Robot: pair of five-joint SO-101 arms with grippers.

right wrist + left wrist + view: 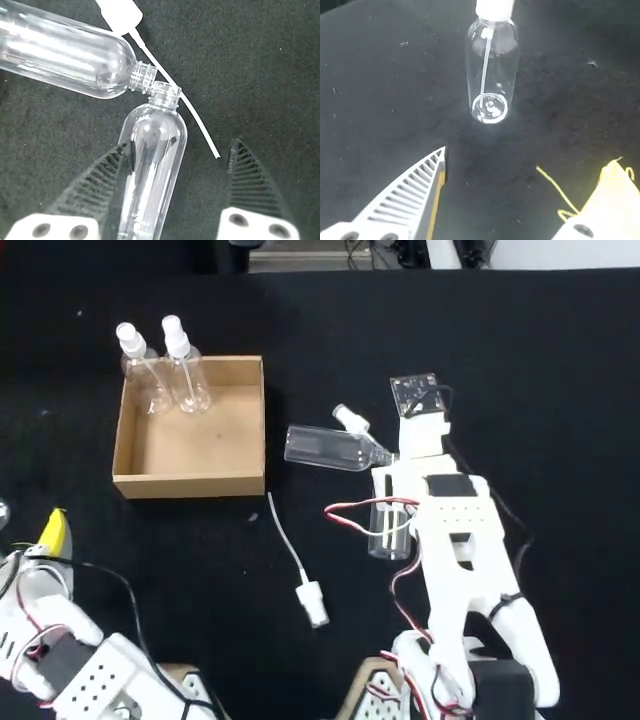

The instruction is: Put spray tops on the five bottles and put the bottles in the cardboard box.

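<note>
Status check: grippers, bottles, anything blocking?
Left gripper open, right gripper open. Two capped bottles in cardboard box; uncapped bottle lies inside right gripper's opening. Second uncapped bottle's neck touches its neck.

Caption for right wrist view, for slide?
Open right gripper straddles a capless bottle lying neck-to-neck with a second bottle; loose spray top alongside.

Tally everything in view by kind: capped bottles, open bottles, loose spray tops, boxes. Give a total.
Capped bottles: 3
Open bottles: 2
Loose spray tops: 2
Cardboard box: 1
Total: 8
</note>
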